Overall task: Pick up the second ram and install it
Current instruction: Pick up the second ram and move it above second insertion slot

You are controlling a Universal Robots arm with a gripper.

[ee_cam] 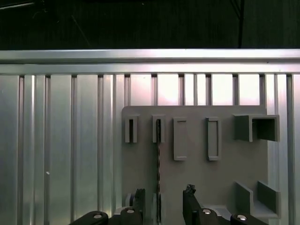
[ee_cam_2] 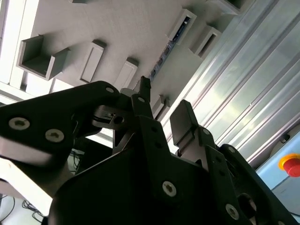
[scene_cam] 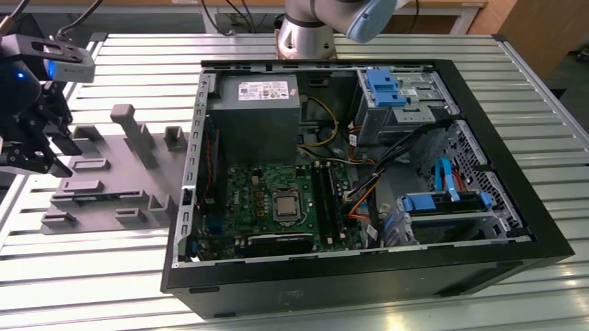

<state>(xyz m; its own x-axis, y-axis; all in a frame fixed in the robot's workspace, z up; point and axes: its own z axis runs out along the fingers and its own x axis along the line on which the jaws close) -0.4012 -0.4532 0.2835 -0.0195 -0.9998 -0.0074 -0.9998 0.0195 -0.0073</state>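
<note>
The work area is a slatted aluminium table (scene_cam: 138,55). An open computer case (scene_cam: 368,286) occupies the centre and the exterior view's right. It contains one green motherboard (scene_cam: 244,189) with one silver processor (scene_cam: 287,205). One grey power supply (scene_cam: 258,114) sits above the motherboard in the frame, and there are two blue drive carriers, the first (scene_cam: 382,86) at the upper right of the case and the second (scene_cam: 442,202) at its lower right. One grey fixture plate (scene_cam: 101,155) lies on the table just beside the case, at the exterior view's left. In the first wrist view the plate carries four slotted blocks (ee_cam: 180,138) in one row, with larger bracket-shaped blocks near them. One second ram (ee_cam: 158,173) stands on edge in the fixture plate, in line with one of these blocks. It appears as a thin dark strip in both wrist views (ee_cam_2: 161,57). The gripper (scene_cam: 51,155) hangs over the end of the plate farthest from the case. Its two fingers (ee_cam: 190,204) are spread apart, and the gripper (ee_cam: 164,191) straddles the strip with a visible gap on each side. It holds and touches nothing. The second wrist view shows the same spread gripper (ee_cam_2: 163,101) above the plate.
</note>
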